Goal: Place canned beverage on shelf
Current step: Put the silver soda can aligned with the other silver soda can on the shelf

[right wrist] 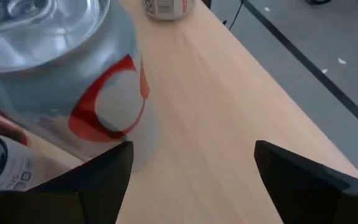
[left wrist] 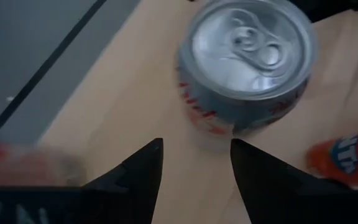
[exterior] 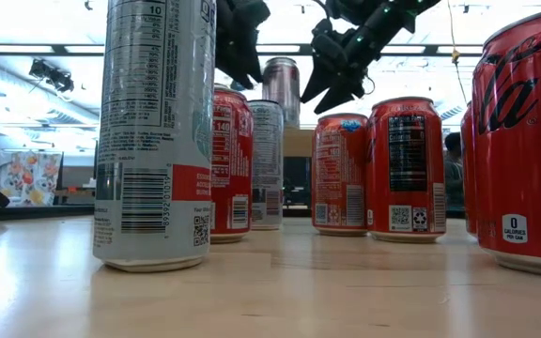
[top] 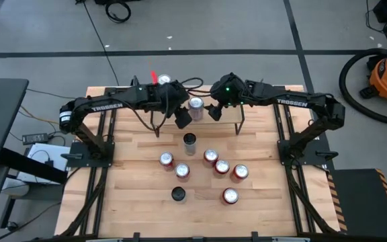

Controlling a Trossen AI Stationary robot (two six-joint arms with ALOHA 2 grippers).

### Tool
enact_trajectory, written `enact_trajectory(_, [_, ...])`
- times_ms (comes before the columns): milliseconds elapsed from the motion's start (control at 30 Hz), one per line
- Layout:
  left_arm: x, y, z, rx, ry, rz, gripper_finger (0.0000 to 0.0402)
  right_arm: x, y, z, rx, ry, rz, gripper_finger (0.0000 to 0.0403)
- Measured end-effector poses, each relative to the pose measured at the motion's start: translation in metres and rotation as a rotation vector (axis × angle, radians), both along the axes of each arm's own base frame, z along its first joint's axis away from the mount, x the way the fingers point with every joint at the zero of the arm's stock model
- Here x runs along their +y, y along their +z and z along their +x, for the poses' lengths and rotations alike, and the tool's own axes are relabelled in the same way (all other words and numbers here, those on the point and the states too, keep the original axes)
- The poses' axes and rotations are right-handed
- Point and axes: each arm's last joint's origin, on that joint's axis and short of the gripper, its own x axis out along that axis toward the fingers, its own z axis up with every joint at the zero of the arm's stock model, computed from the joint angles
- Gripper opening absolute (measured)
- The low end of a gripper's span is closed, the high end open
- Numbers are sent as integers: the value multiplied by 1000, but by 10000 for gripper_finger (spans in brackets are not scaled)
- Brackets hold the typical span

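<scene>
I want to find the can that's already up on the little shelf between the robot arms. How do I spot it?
Look at the far side of the wooden table, where the low shelf stands on thin black legs. Between the two grippers sits a silver-topped can. Unlike the cluster of mostly red cans on the table, it stands raised on the shelf board.

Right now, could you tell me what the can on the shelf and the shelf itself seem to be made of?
The can looks like aluminium: a bright, brushed silver lid with a pull tab and a printed wall. The shelf has a light-wood board, matte, with fine straight grain; its legs look like thin black metal, though that is less certain.
</scene>
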Motion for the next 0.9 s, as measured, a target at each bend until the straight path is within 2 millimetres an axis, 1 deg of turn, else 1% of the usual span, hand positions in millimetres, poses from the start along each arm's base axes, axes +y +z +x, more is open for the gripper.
enact_trajectory(100, [1,9,-12,1,19,1,198,1,2,-2,2,-7,-3,345])
enact_trajectory(167, [2,15,-21,-4,30,4,198,3,6,-9,14,-10,0,345])
enact_trajectory(300, [-1,30,-38,-36,34,12,198,12,11,-15,33,13,17,345])
enact_trajectory(500, [-7,48,-58,-88,30,22,198,20,8,-5,14,45,11,345])
enact_trajectory(700, [-13,62,-80,-142,53,10,198,19,4,2,-3,38,13,345])
enact_trajectory(900, [-18,71,-98,-162,68,-2,198,16,-2,11,-29,57,20,345])
